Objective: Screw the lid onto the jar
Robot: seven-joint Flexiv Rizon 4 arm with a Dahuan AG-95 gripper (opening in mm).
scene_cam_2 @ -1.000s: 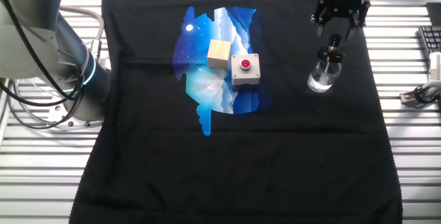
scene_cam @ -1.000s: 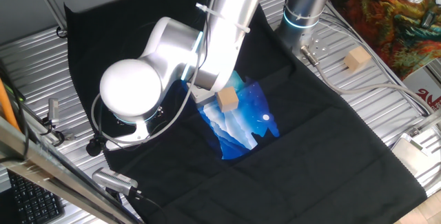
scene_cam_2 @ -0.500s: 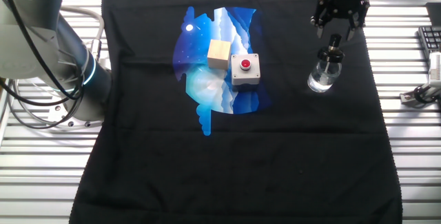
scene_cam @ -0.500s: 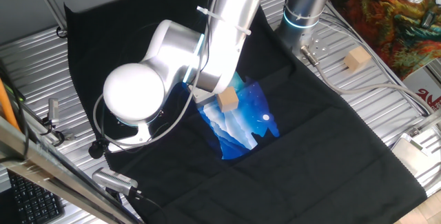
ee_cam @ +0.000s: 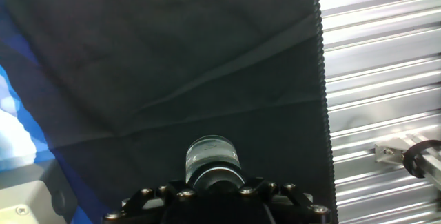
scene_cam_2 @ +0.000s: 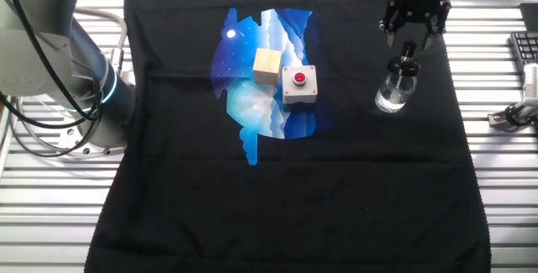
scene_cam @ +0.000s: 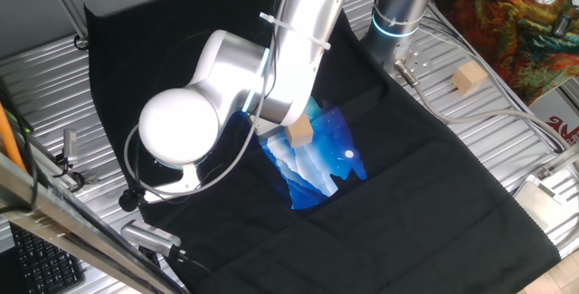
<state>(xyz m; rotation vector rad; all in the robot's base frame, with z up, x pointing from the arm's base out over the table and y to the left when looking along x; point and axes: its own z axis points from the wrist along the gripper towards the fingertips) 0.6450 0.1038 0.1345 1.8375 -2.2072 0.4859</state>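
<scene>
Clear glass, the jar [scene_cam_2: 393, 94] stood upright on the black cloth [scene_cam_2: 336, 189] near its edge, with the black lid [scene_cam_2: 407, 53] sitting on top of it. In the hand view the jar [ee_cam: 212, 155] appeared just ahead of the fingers, its lid [ee_cam: 215, 177] partly hidden by them. The gripper [scene_cam_2: 414, 28] hung directly above the lid, its fingers spread apart and not closed on anything; whether the fingertips touched the lid could not be told. Well to the side, on the blue and white printed patch [scene_cam_2: 261, 97] of the cloth, a grey box with a red button [scene_cam_2: 298, 83] sat just beside a tan wooden cube [scene_cam_2: 267, 65]. The cloth lay over a ribbed metal table [scene_cam_2: 504, 181]. In one fixed view the arm [scene_cam: 235, 86] blocked the jar, and a second wooden cube [scene_cam: 468, 78] rested on the metal off the cloth.
</scene>
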